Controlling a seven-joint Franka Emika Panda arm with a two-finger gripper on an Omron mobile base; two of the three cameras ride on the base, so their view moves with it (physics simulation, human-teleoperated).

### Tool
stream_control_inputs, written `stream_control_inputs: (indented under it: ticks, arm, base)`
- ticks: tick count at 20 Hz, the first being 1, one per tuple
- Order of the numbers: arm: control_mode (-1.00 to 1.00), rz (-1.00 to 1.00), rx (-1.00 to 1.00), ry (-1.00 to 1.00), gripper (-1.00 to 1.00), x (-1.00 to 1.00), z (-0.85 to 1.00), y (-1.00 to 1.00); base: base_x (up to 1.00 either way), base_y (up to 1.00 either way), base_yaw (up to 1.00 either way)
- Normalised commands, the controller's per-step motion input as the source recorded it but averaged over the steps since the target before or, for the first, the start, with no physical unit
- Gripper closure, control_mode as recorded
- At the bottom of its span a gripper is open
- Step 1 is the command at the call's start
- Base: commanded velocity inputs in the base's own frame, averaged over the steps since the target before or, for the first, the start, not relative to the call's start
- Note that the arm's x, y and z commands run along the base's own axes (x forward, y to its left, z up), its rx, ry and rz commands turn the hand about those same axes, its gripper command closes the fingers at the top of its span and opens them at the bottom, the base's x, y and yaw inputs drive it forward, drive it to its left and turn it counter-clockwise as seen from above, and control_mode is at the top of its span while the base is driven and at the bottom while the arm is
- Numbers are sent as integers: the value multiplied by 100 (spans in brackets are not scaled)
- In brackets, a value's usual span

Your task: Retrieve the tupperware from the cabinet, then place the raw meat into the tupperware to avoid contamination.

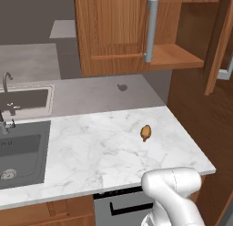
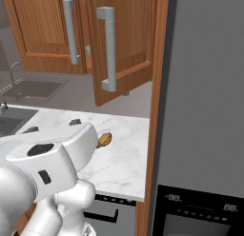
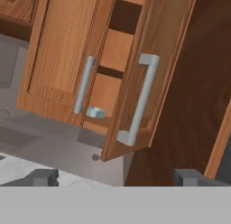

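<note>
Gripper (image 3: 115, 177): dark squared tips wide apart at frame bottom, holding nothing. Beyond, centre frame: reddish panelled cabinet (image 3: 63, 51), one door ajar (grey bar handle (image 3: 138, 101)). Tupperware (image 3: 95, 112), pale translucent, on its lower shelf. Raw meat (image 1: 145, 132), orange-brown oval, mid-right on veined white marble counter (image 1: 100, 152).

White marble counter (image 1: 104, 147) ran left to dark sink (image 1: 20, 152) with tap (image 1: 5, 81); black oven (image 2: 200, 209) stood right.
</note>
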Motion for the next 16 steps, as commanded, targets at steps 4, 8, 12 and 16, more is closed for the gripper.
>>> stream_control_inputs:
  ticks: [4,8,12,16]
  arm:
    - [-100,1,0,0,-100,-22,-66,95]
    - [-100,0,0,-1,-100,-1,-47,92]
    - [-100,0,1,-17,-100,1,-4,57]
    - [-100,-2,0,-25,-100,15,11,58]
  base:
    - [0,0,0]
    - [0,0,0]
    - [0,0,0]
    - [0,0,0]
